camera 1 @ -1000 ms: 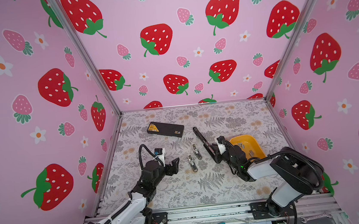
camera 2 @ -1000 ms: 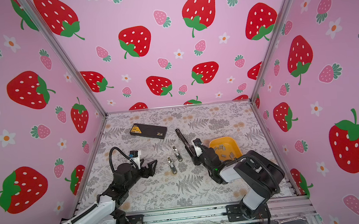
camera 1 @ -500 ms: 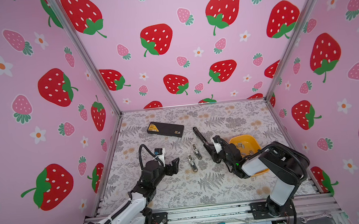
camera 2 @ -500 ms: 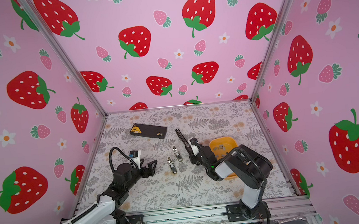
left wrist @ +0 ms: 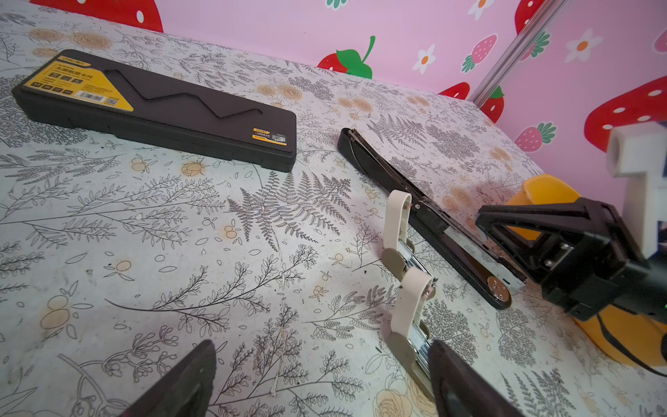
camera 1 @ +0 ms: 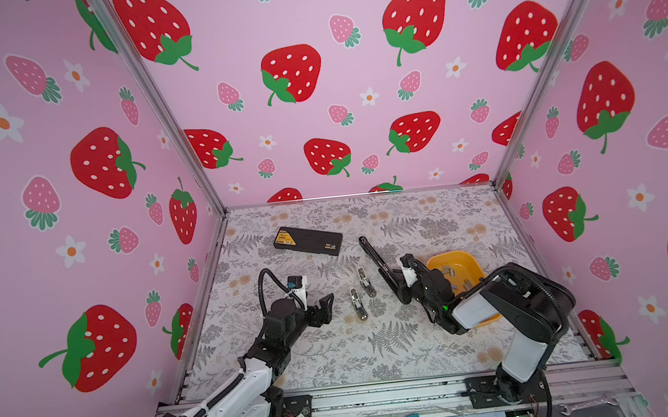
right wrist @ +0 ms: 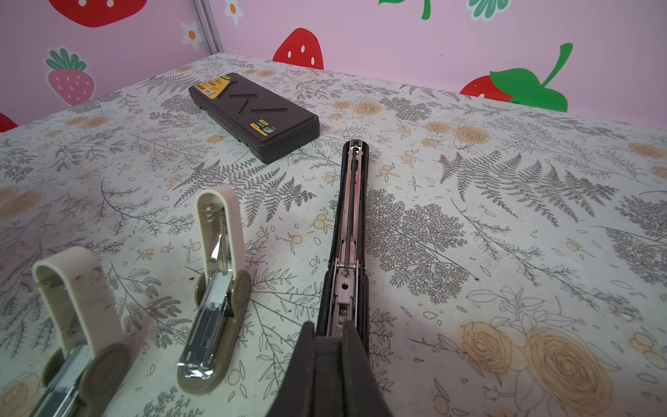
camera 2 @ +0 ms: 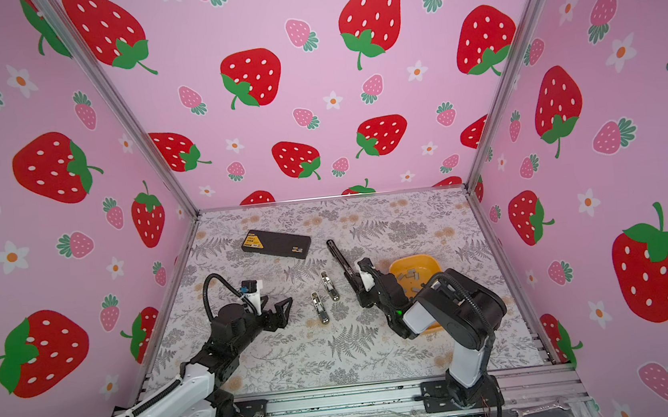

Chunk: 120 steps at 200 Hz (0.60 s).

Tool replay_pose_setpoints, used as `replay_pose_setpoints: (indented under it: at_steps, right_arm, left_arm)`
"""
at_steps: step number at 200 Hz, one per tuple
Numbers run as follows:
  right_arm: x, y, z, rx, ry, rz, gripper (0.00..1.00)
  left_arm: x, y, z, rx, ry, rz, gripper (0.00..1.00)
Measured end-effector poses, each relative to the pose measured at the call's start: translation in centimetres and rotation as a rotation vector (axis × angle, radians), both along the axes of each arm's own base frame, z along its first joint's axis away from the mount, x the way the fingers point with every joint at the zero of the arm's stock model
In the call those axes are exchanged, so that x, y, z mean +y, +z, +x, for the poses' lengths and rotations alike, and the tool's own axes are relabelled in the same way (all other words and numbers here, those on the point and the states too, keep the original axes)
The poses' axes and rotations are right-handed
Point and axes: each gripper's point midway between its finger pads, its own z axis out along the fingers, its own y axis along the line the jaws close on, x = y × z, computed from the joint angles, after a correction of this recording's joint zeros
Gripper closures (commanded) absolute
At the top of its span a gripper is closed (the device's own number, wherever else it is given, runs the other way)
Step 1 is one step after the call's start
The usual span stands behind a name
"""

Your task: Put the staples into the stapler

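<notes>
Under way, judging from the layout. Finds the staples (camera 1: 450, 268) lying loose as short grey strips in the yellow tray (camera 1: 447, 253), toward the right of the surface (camera 1: 379, 351) and partly behind the right arm; spots none outside it in both top views. Counts only the opening-up and the lifting of a strip as done: shows the long black stapler (right wrist: 349, 216) folded out flat, metal channel facing up, with one small beige stapler (right wrist: 216, 274) and a second beige stapler (right wrist: 72, 307) just beside it, lids tipped upright and magazines bared. Reveals, along the visible part of the black stapler's channel in the right wrist view, just a bare rod and spring, no strip. Puts the right tool (right wrist: 327, 330) low over the near end of that black stapler, tips closed on a narrow dark-grey strip, right at the channel. Puts the left tool (camera 1: 327, 308) spread wide and empty, low above the surface, near the beige pair and gripping nothing. Leaves the black case (camera 1: 308, 241) at the back, well apart from the work. Leaves the rest to do, then: laying the strip legs-down in a channel, pushing it home, folding the lid shut.
</notes>
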Motion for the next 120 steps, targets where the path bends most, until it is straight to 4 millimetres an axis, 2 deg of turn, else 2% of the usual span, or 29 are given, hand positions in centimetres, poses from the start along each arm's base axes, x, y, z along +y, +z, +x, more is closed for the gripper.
replay_pose_setpoints:
  at_steps: [120]
  right_arm:
    - [-0.35, -0.81, -0.33, 0.016, -0.001, -0.016, 1.0]
  left_arm:
    - [-0.03, 0.0, -0.02, 0.0, -0.001, 0.0, 0.07]
